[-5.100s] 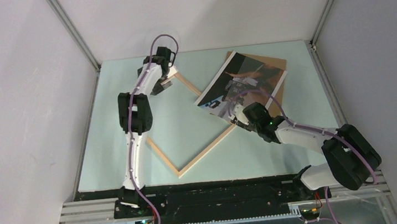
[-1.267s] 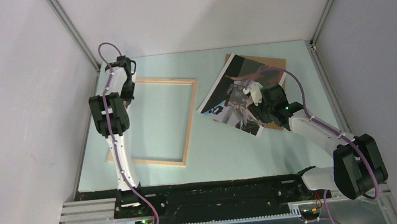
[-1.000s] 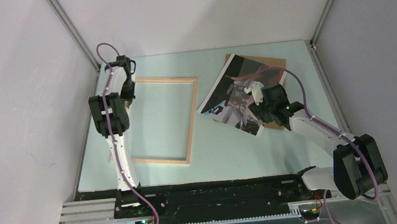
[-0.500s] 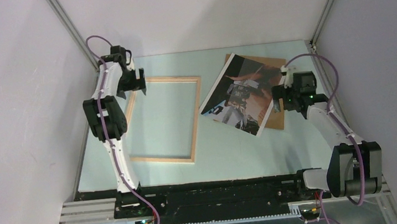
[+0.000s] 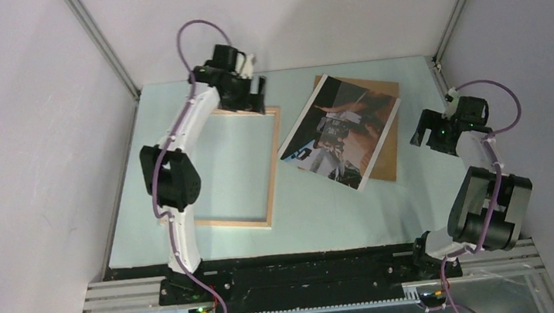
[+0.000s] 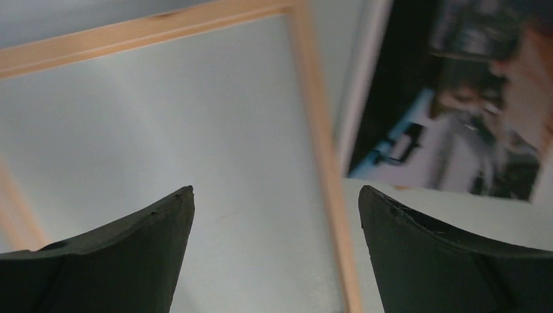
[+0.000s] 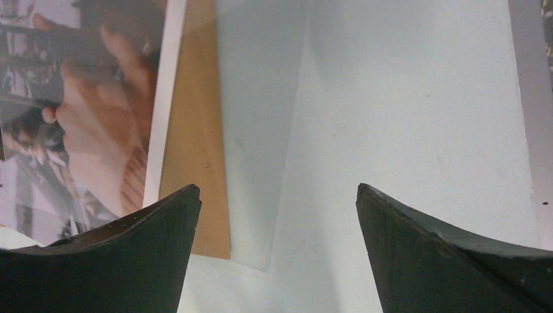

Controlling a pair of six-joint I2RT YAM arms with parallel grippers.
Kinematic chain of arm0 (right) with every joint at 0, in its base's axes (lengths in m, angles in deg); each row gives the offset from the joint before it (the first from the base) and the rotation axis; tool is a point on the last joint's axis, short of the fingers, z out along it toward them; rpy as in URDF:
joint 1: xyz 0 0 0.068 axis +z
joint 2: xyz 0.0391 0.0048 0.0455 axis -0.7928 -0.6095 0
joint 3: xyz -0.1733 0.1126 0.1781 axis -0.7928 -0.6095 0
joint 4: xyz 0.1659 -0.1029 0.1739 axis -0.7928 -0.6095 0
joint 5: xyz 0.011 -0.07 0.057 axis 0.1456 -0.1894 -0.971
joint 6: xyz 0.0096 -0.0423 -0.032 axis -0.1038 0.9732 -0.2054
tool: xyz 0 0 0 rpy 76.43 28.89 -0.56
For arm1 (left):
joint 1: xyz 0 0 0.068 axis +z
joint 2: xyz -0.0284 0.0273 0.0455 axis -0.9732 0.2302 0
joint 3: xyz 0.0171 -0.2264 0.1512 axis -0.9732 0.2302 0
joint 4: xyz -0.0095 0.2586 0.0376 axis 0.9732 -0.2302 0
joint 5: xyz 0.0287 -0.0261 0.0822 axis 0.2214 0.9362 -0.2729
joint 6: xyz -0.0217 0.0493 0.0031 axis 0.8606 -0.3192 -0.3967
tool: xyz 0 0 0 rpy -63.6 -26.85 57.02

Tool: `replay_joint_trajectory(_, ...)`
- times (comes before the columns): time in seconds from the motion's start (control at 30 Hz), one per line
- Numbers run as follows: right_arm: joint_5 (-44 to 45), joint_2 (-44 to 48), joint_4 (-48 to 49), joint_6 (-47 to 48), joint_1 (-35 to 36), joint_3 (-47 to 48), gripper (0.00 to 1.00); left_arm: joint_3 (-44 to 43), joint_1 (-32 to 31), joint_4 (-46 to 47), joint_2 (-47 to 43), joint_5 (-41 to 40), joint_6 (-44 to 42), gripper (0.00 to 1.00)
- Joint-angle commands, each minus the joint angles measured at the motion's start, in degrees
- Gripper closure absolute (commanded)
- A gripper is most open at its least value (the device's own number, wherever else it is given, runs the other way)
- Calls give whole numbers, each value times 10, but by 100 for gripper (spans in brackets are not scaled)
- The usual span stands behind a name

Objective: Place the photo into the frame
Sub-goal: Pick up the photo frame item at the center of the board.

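The dark, white-bordered paper photo [image 5: 341,130] lay askew on a plain brown backing board [image 5: 388,162], just beside the thin pale-wood rectangular frame [image 5: 273,165] on the pale green table [image 5: 326,213]. The left gripper [image 6: 274,195] hung wide apart and empty over the frame's far right corner. The right gripper [image 7: 277,192], equally spread and empty, hung by the board's right edge.

Photo [image 7: 85,98] overlaps a brown board [image 7: 195,130] (right end effector [image 7: 277,188] spread).
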Motion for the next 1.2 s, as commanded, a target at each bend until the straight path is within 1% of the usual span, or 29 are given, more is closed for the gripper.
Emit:
replay_joint_trajectory(0.0,-40,-35,6,-22,-31,34,8,-70,-59,14,17,73,-2,0)
replay_joint_trajectory(0.2,-46,-104,-1,-27,-51,59,9,-196,-131,15,127,116,0,0)
replay_joint_trajectory(0.3,-62,-130,-8,-33,-58,72,10,-225,-155,24,179,125,4,0)
replay_joint_trajectory(0.4,-83,-150,-11,-36,-58,82,11,-228,-175,41,208,135,15,1)
replay_joint_trajectory(0.63,-130,-170,-7,-39,-59,83,12,-218,-180,83,246,172,84,1)
replay_joint_trajectory(0.73,-152,-179,-4,-45,-59,84,13,-211,-183,93,257,184,98,1)
replay_joint_trajectory(0.9,-182,-200,-5,-52,-59,89,14,-207,-186,108,269,165,111,1)
replay_joint_trajectory(1.17,-205,-220,0,-60,-50,91,15,-205,-186,125,283,135,131,1)
